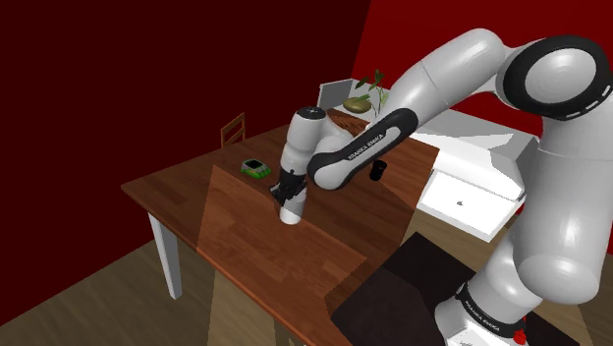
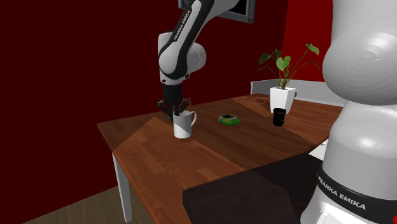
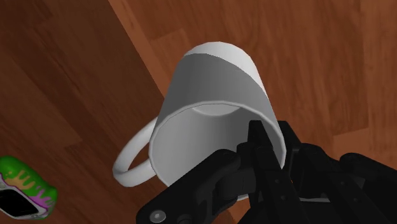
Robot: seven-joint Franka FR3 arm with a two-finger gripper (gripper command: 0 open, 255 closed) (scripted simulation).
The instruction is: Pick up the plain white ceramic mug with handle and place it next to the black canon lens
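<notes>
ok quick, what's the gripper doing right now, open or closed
The all-black two-finger gripper: closed on the wall of the plain white mug with a handle, one finger inside the rim and one outside.

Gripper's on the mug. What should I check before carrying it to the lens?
1. Grip: ok. The gripper has its fingers clasping the mug wall, one inside, one outside.
2. Mug upright: ok.
3. Mug lifted: ok, it looks to be held a little above the table.
4. Lens found: ok, upright by the pot.
5. Path: not ok if carried low, since a green thing lies between. Lift over it.
6. Room beside lens: ok, bare table there.
</notes>
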